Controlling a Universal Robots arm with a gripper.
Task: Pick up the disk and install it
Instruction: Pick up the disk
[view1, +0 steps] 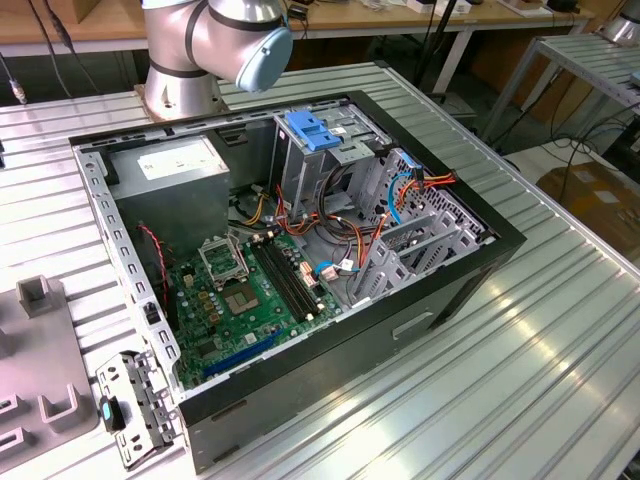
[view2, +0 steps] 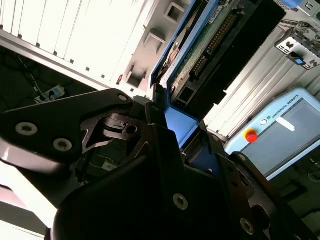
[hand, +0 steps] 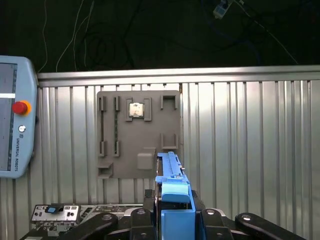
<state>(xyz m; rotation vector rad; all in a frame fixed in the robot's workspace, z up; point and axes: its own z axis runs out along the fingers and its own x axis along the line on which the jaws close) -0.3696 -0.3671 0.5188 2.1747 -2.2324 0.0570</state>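
In the exterior view we look down slantwise, fairly near, on the open computer case (view1: 440, 295), the grey fixture plate (view1: 60, 350) beside it. Both wrist views share that plate: the first squarely from above, over the gripper (hand: 175, 205); the second tilted, close.

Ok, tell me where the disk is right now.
The disk is clamped edge-on in the gripper in both wrist views, held above the ribbed table near the grey fixture plate.
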